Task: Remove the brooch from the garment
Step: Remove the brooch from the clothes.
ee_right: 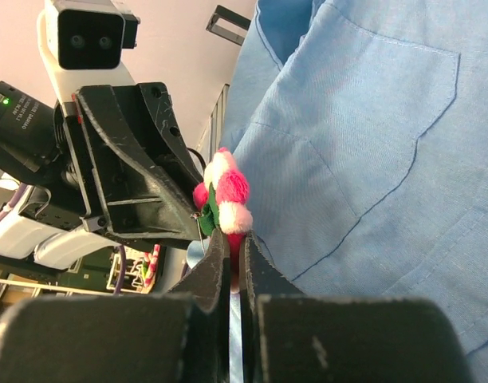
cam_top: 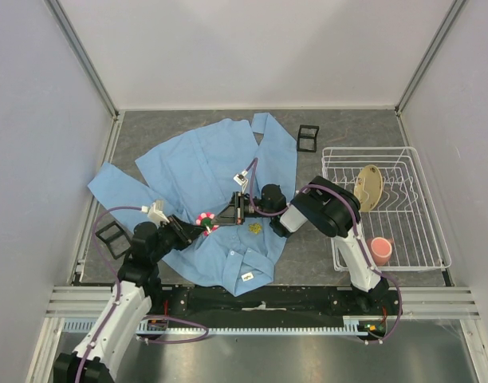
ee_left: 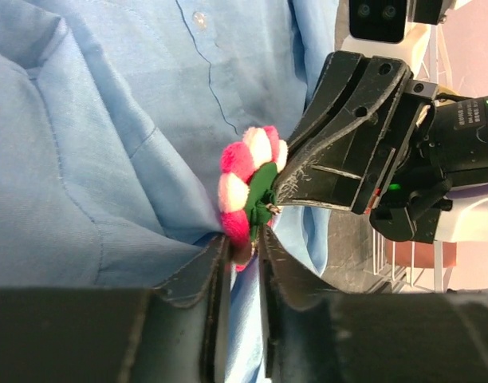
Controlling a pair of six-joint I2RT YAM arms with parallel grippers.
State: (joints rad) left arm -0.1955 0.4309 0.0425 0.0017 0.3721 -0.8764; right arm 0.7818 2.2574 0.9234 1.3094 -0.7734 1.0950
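The right gripper (ee_right: 236, 243) is clenched. Its fingertips are closed just under the brooch (ee_right: 226, 194) with a sliver of pink caught between them, and in the left wrist view its tip is pressed against the brooch's green backing. The left gripper (ee_left: 244, 242) is set against the brooch from the opposite side. Its fingers stand only narrowly apart, and the lowest petal and a fold of the shirt (ee_left: 100, 128) lie in the gap. Whether the pads actually press cannot be told.

The opposed hold is judged to serve one purpose: the pin is to be drawn off on one side while the cloth is kept back on the other. The cloth is drawn to a point beside the left fingers, so the brooch is taken to be still fastened.

The brooch is a small round flower of soft, tufted petals in hot pink and pale pink, with its green middle showing in the top view. It is held between the two grippers on the light blue shirt's front, near a dull gold emblem (cam_top: 253, 229). The shirt is spread over the grey table (cam_top: 308, 267), and a wire dish rack (cam_top: 411, 159) stands well apart on the right.
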